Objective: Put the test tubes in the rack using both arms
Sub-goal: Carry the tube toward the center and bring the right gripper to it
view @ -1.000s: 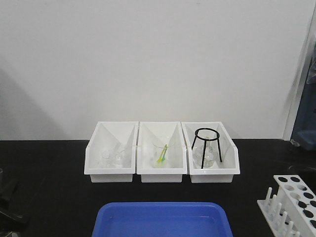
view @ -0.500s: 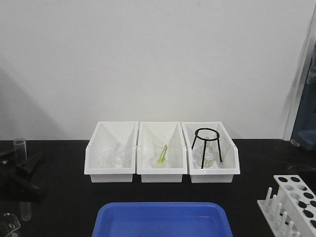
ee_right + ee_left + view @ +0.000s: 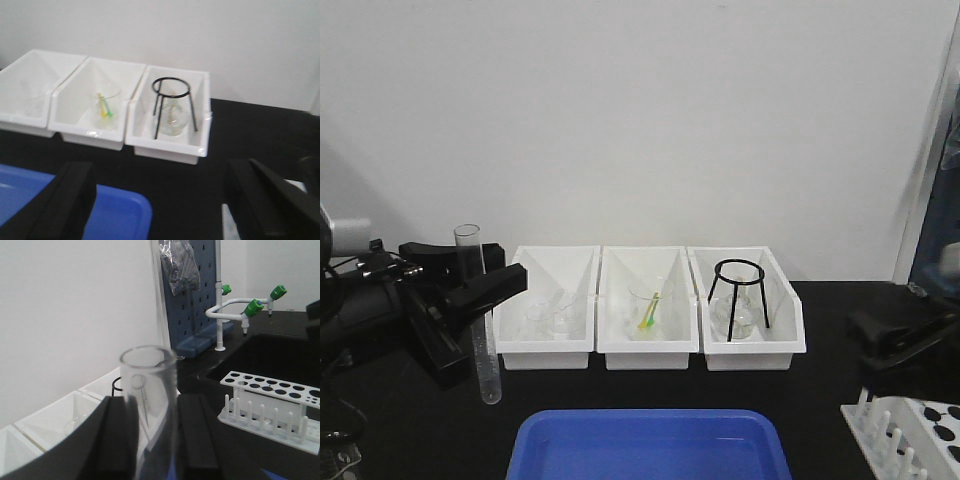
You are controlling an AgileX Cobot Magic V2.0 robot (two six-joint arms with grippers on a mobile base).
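Observation:
A clear glass test tube [image 3: 488,365] hangs upright at the left, above the black table. My left gripper [image 3: 480,300] is shut on its upper half. In the left wrist view the tube [image 3: 148,385] stands between the two black fingers [image 3: 117,440], its open mouth above them. The white rack [image 3: 885,425] sits at the bottom right corner, and its holes [image 3: 272,387] look empty. My right gripper [image 3: 900,350] hovers just above the rack. In the right wrist view the right gripper [image 3: 160,210] is open, with nothing between its wide-apart fingers [image 3: 67,202].
Three white bins [image 3: 545,352] stand in a row at the back: small glass beakers at the left, a yellow-green stick [image 3: 648,312] in the middle, a black wire tripod [image 3: 738,292] at the right. A blue tray [image 3: 650,445] lies at the front centre. Beyond the rack is a sink with green-tipped taps [image 3: 252,307].
My left arm has risen into view from the lower left and moved right with the test tube, now held higher. My right arm has come into view over the rack.

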